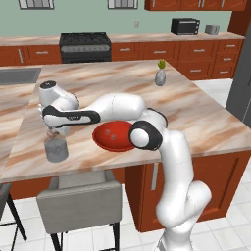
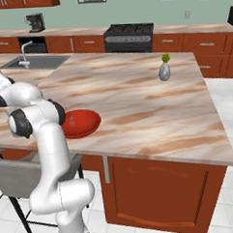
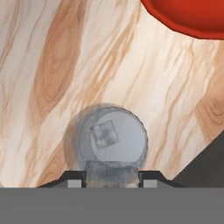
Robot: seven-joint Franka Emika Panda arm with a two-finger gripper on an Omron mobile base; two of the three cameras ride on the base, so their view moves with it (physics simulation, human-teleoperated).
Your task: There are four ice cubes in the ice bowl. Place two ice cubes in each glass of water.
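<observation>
the arm reaches left across the marble-patterned counter (image 1: pixel 206 112), with the pincer (image 1: pixel 52 131) hanging right above a glass of water (image 1: pixel 56 149) that stands near the front edge, left of the ice bowl (image 1: pixel 113 136). in the hand view the glass (image 3: pixel 109 140) sits directly below the camera, and one ice cube (image 3: pixel 104 134) lies inside it, tilted, toward the left of the glass's middle. a second pale cube (image 3: pixel 109 171) shows low in that view between the two finger tips (image 3: pixel 75 179), over the near rim of the glass. the tips stand on either side of it and seem closed against it, though the grey band hides their lower part, so whether it is truly gripped or just released i cannot tell.

the ice bowl is red and glossy, just beside the glass to its right and apart from it, partly hidden by the arm's elbow in both base views. two small pale cubes (image 1: pixel 112 134) are faintly visible in its bottom in the left base view. a corner of the bowl's rim (image 3: pixel 188 17) shows at the top right of the hand view.

further back on the counter stands a small grey vase (image 1: pixel 160 77) with a green sprig, well apart from the bowl. a grey chair (image 1: pixel 78 206) is tucked below the counter's front edge, under the glass. a sink (image 2: pixel 31 61) sits at the counter's far left, and a black stove (image 1: pixel 84 46) stands at the back wall.
</observation>
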